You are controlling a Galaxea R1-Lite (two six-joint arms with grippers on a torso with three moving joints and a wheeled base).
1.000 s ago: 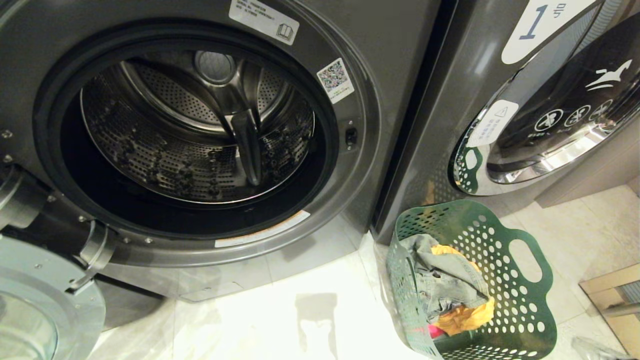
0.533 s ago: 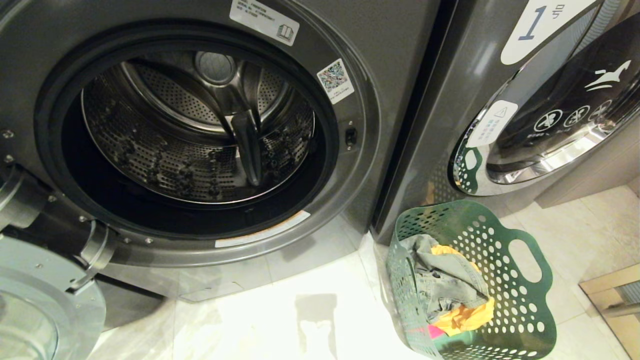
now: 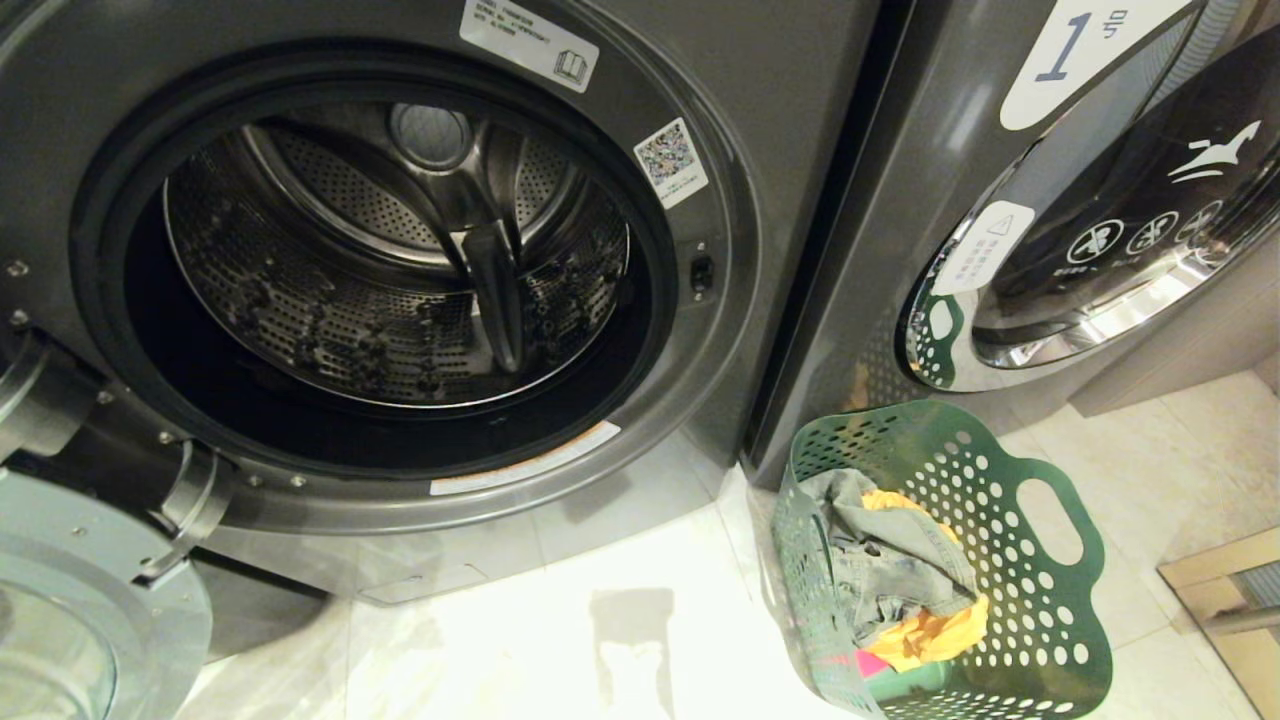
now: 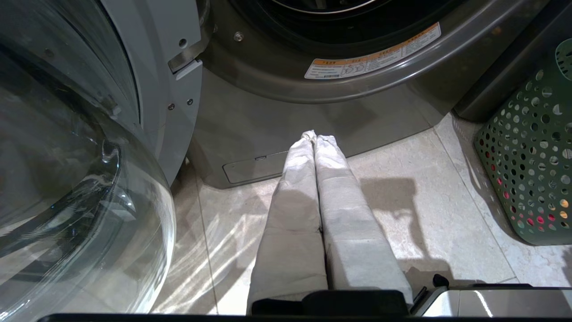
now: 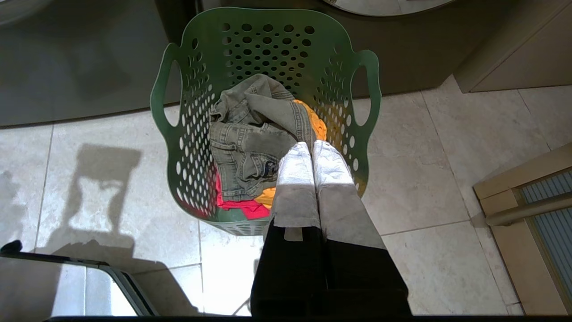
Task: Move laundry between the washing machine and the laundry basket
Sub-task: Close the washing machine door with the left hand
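With the washing machine drum empty, all the laundry lies in the laundry basket beneath the pinched-shut, empty right gripper; left gripper likewise closed.

washing machine door open, drum bare; grey, orange, red-pink laundry heaped in green laundry basket.

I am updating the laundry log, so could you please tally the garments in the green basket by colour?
Grey: 1, the jeans-like garment on top
Orange-yellow: 1, the cloth under it
Red-pink: 1, the cloth at the bottom
Total: 3, all in the basket; the washer drum shows none.
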